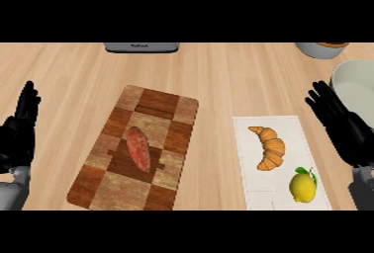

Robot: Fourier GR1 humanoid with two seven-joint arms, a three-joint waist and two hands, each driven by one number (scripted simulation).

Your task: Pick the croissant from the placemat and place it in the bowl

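A golden croissant [269,147] lies on the pale placemat [281,123] at the right of the counter, curving from upper left to lower right. The grey bowl [355,84] sits at the right edge, behind the placemat, partly cut off. My right hand [342,123] stands open with fingers up, just right of the placemat and in front of the bowl, apart from the croissant. At the left edge my left hand [18,131] rests open, fingers up.
A yellow lemon [303,185] lies on the placemat below the croissant. A checkered wooden cutting board [110,163] with a reddish sweet potato [138,148] fills the middle. A grey appliance [141,47] and a round container [323,49] stand at the far edge.
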